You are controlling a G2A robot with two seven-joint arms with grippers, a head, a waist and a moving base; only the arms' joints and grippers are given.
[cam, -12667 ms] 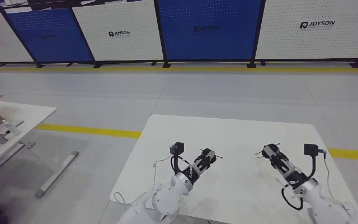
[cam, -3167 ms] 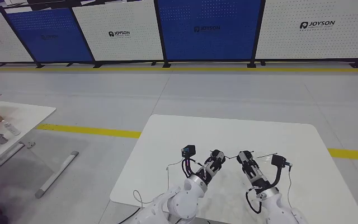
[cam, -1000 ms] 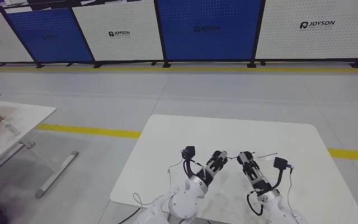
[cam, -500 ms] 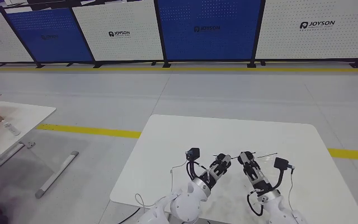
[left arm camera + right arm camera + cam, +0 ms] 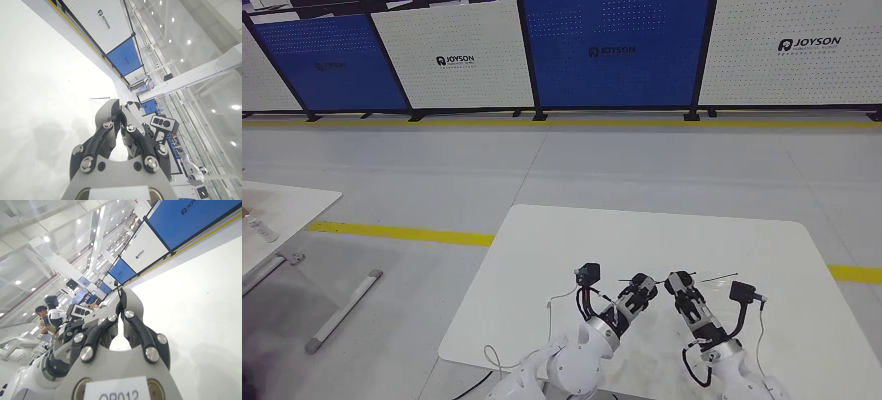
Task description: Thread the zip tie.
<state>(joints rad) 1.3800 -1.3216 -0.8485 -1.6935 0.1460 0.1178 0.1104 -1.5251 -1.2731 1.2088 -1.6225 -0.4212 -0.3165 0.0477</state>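
Item: thin black plastic zip tie (image 5: 118,289), likely light, springy and slippery, best gripped close to its ends. Right claw (image 5: 122,296), closed tight, is pinching it just under its head, above the middle of the white tabletop (image 5: 572,250). Left claw (image 5: 120,108) is clamping a black strip end (image 5: 113,118) alongside.

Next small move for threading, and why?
Likely ease the left gripper toward the right gripper, aligning its strap with the head of the zip tie held there. Both are shut on black tie parts, side by side with a gap in the top view; nothing looks threaded.
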